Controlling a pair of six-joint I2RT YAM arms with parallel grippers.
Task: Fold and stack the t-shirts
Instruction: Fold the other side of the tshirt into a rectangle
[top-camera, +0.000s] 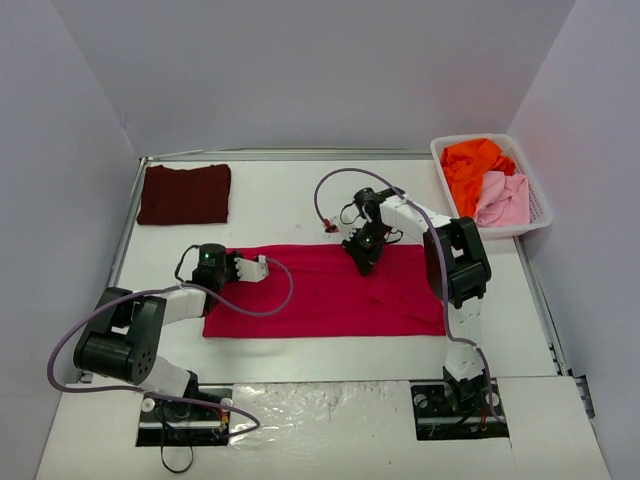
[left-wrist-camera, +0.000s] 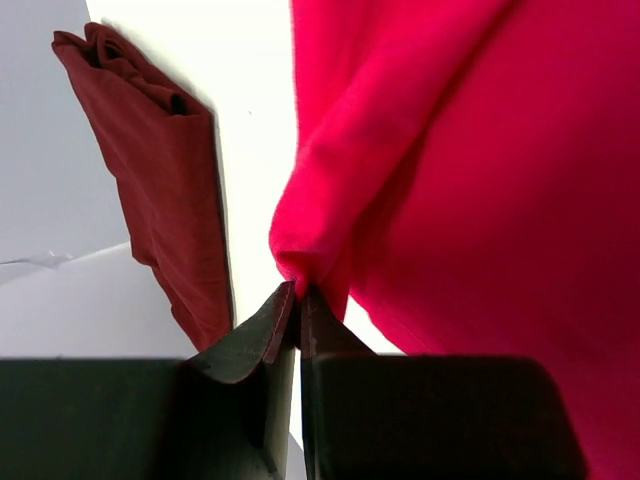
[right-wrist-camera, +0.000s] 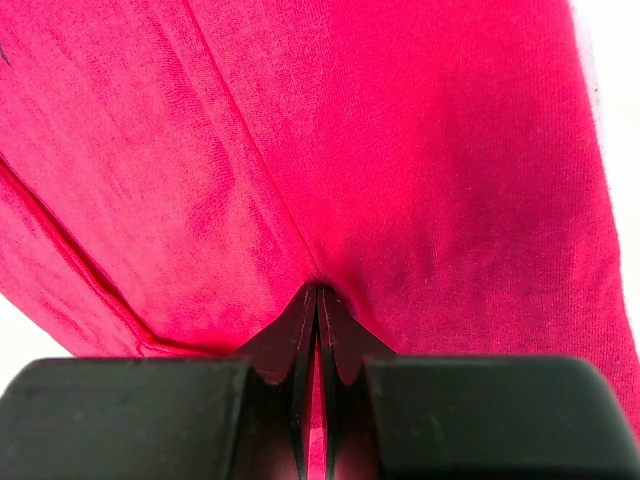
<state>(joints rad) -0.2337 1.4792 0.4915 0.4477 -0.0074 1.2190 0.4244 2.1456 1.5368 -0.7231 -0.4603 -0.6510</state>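
Top external view: left tool (top-camera: 260, 268) and right tool (top-camera: 361, 257) are both clenched on the bright crimson-red cloth t-shirt (top-camera: 330, 300), the left at its far edge, the right well in from that edge. It spreads from them toward the arm bases on the white table (top-camera: 290, 190), long axis left-to-right.

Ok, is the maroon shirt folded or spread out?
Folded: the maroon shirt lies as a compact rectangle at far left, and the left wrist view shows its layered edge.

Overhead; wrist close-ups of crimson t-shirt (top-camera: 350, 300)
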